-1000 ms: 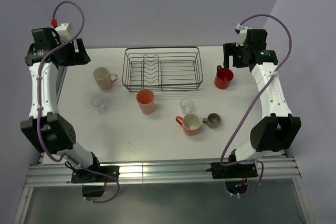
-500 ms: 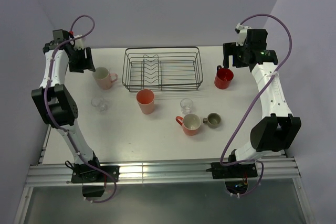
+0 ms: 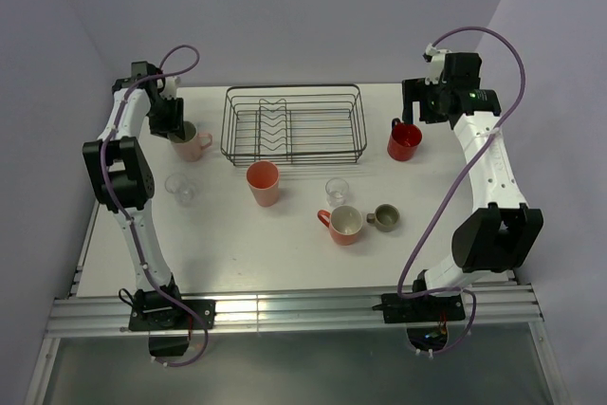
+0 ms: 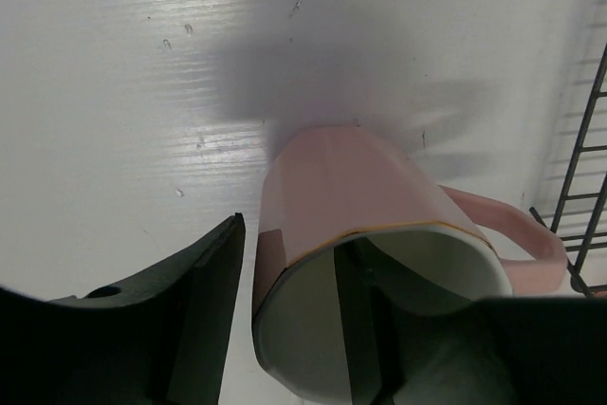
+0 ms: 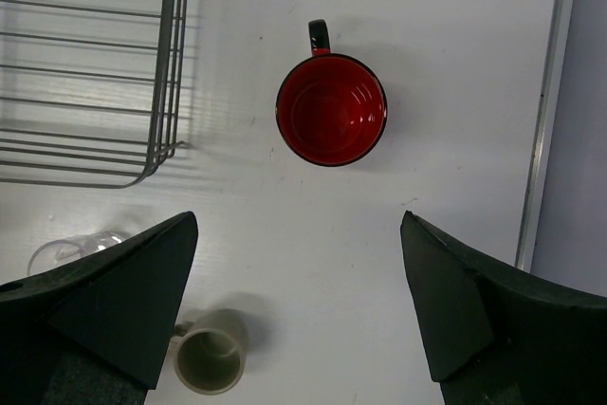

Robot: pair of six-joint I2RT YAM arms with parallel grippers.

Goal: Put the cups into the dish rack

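The black wire dish rack (image 3: 292, 89) stands at the back middle of the table with nothing in it. My left gripper (image 3: 174, 123) is down on the pale pink mug (image 3: 194, 146). In the left wrist view one finger stands just outside the pink mug's (image 4: 351, 187) wall and the other inside its mouth, so the left gripper (image 4: 292, 244) is open astride the rim with a small gap. My right gripper (image 5: 299, 220) hangs wide open above the table, with the red mug (image 5: 331, 109) below and ahead of it, apart from its fingers.
A salmon tumbler (image 3: 263, 182), an orange mug (image 3: 344, 224), a grey-olive mug (image 3: 385, 217) and two clear glasses (image 3: 179, 187) (image 3: 337, 190) stand in front of the rack. The rack's corner (image 5: 161, 64) lies left of the red mug (image 3: 404, 141).
The left arm has swung right from the table's back left corner and come down onto the pink mug, its jaws narrowing. The right arm has not moved.
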